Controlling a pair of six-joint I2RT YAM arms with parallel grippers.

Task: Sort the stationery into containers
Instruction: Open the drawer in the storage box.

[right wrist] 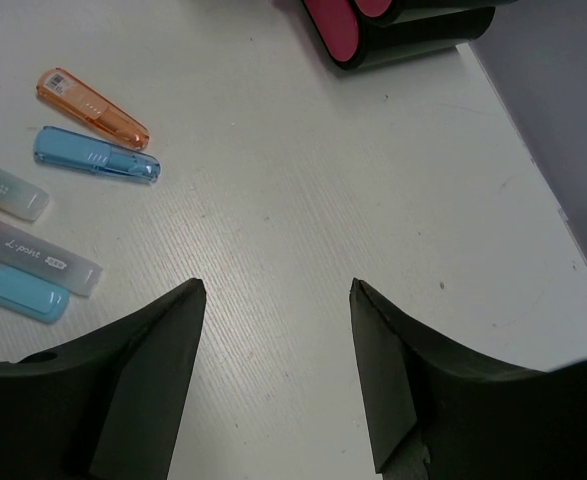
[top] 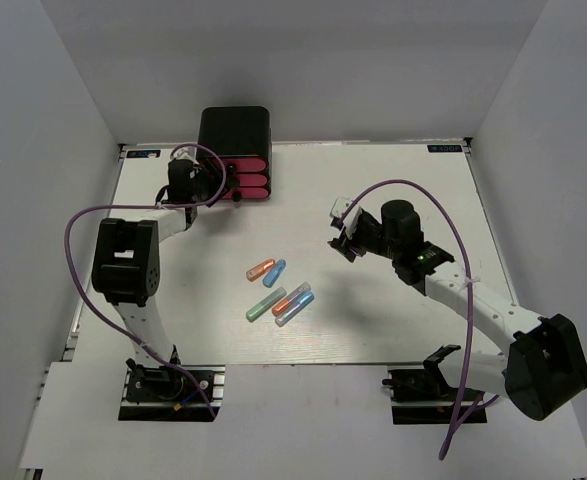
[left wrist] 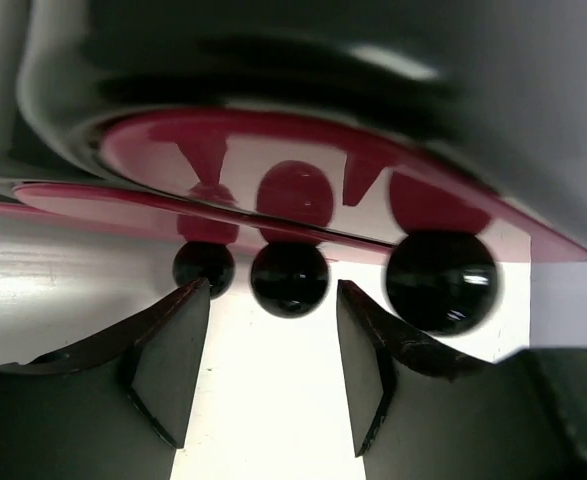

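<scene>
I am holding my left hand open and empty near the desk's far edge, the middle drawer knob lying just ahead.

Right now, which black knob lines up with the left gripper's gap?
The middle knob: it faces the left gripper's open gap; the left knob and right knob sit off to the sides.

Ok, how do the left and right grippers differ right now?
The left gripper is up at the black drawer box, the middle knob just ahead between its fingers; the right gripper is over the white table, nothing between its fingers, the capsules off to one side. Both are open and empty.
</scene>
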